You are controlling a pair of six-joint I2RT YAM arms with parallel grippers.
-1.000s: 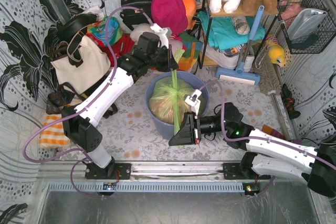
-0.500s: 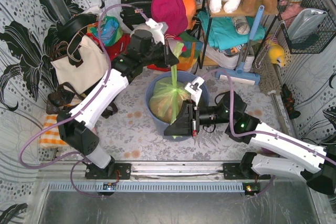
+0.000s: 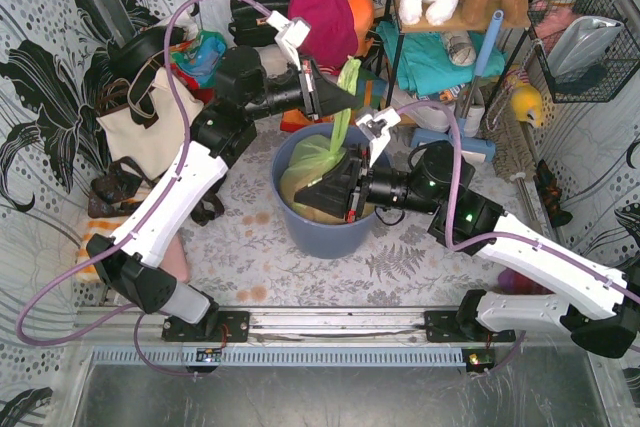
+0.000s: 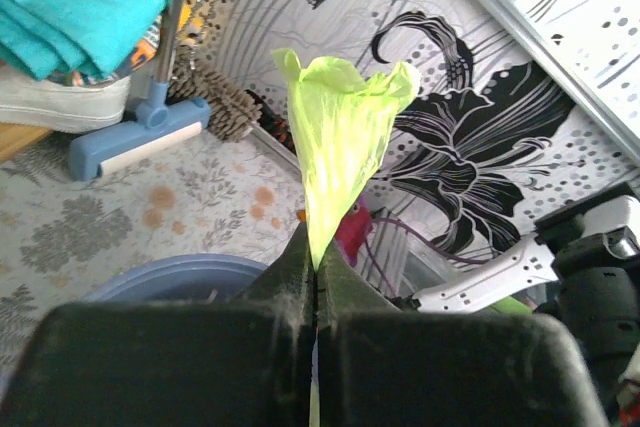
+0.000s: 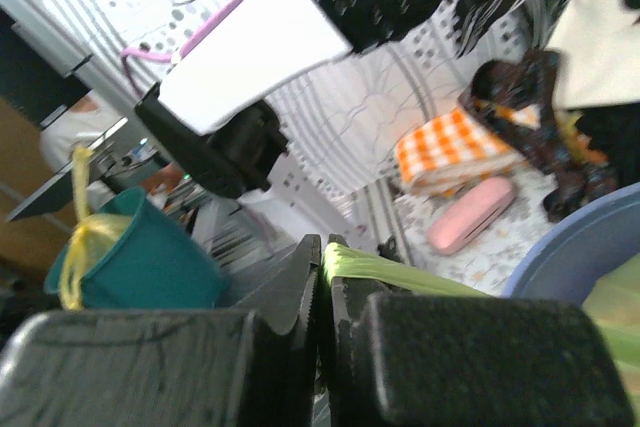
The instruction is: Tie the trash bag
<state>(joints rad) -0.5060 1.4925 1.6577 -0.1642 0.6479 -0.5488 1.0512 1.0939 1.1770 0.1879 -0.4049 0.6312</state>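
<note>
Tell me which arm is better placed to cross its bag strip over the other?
Neither clearly: the left claw pinches a trash bag strip high above the bin; the right claw holds its strip about as high.

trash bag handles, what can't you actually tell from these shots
- Top external: whether the thin lime-green plastic trash bag is knotted yet; the right gripper covers its mouth.
- Left wrist: the left gripper clamps one handle strip; the bag's body is hidden below the gripper.
- Right wrist: blurred; the bag is cut off by the right edge, inside the round blue-grey bin.
</note>
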